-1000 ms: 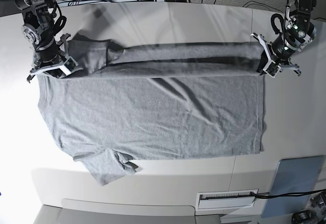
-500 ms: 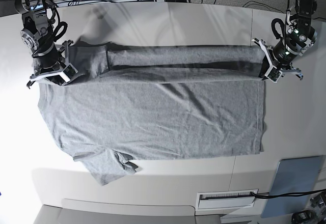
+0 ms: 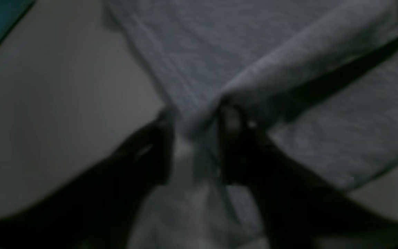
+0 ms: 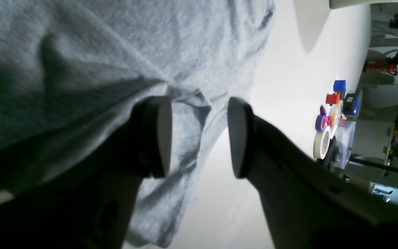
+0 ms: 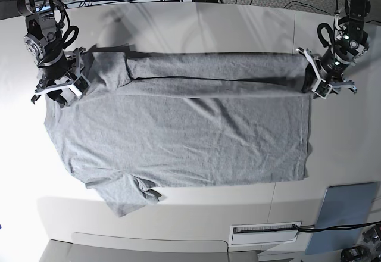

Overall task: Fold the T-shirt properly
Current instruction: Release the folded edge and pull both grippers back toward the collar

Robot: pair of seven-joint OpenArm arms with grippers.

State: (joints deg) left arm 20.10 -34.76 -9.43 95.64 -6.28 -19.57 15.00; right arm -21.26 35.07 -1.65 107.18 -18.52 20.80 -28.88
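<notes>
T-shirt (image 5: 178,137) lies flat on the tabletop (image 5: 196,24), plain side up, its long axis running between the two sets of jaws. The far long edge is turned over toward the middle as a narrow band that runs from one set of jaws to the other. The near sleeve is crumpled, well apart from both.

Handling, as a judgement: soft, light knit with no stiffness. It will drape and sag between two holds and slide a little on the smooth top, so a fold needs both ends carried together and level. Best holds look like corners and doubled edges: the hem corner on the left arm's side, the shoulder or collar region on the right arm's side, pinching through both layers.

Right gripper (image 4: 199,138): jaws parted wide, pads clear of each other. A bunched fold of cloth sits in the gap, against or close to the inner pad; the outer pad stands free over bare tabletop. Reads as released, not grasping.

Left gripper (image 3: 195,138): view dark and blurred. Jaws stand apart with the folded edge of cloth rising between the tips. No clamping evident, so I read them as parted; whether the tips touch the fabric I cannot tell.

Blue-grey pad (image 5: 348,208) lies well apart from both jaws, not involved.
</notes>
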